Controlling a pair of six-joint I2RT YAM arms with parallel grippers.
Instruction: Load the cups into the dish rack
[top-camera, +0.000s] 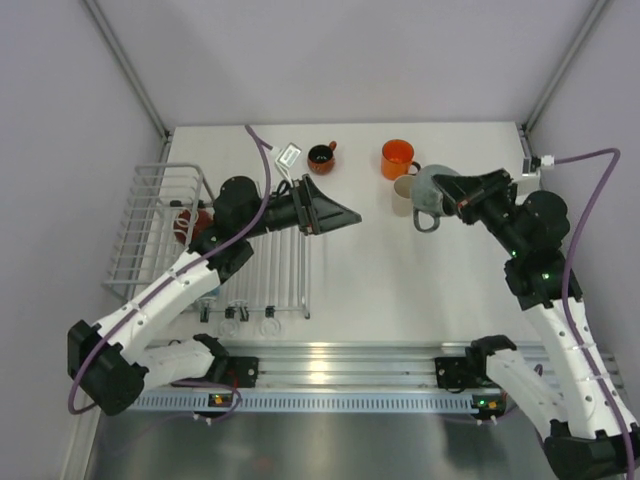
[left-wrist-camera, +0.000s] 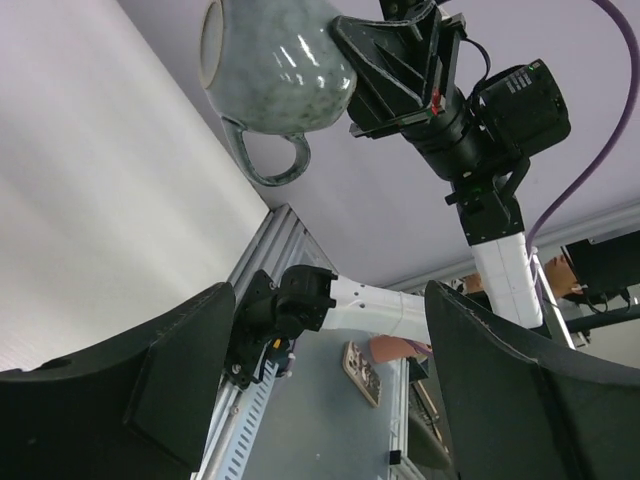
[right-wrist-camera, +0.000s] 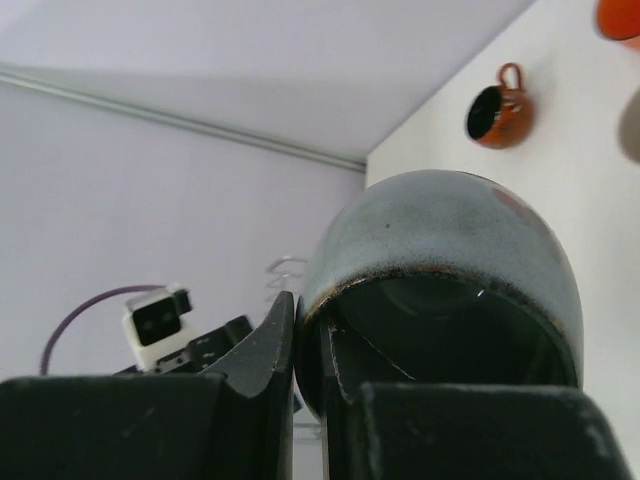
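Observation:
My right gripper (top-camera: 452, 197) is shut on the rim of the grey-blue cup (top-camera: 432, 192), one finger inside and one outside (right-wrist-camera: 265, 365), and holds it above the table. The left wrist view shows this cup (left-wrist-camera: 275, 65) hanging with its handle down. My left gripper (top-camera: 335, 212) is open and empty, pointing right toward that cup, a gap apart. The orange cup (top-camera: 398, 158), the cream cup (top-camera: 403, 196) and the small dark red cup (top-camera: 322, 156) stand on the table at the back. A red cup (top-camera: 190, 222) lies in the basket of the white dish rack (top-camera: 145, 225), partly hidden by my left arm.
The rack's low slatted section (top-camera: 285, 275) lies under my left forearm. The small white camera on my left wrist is near the dark red cup (right-wrist-camera: 495, 115). Walls close in the table at the back and both sides.

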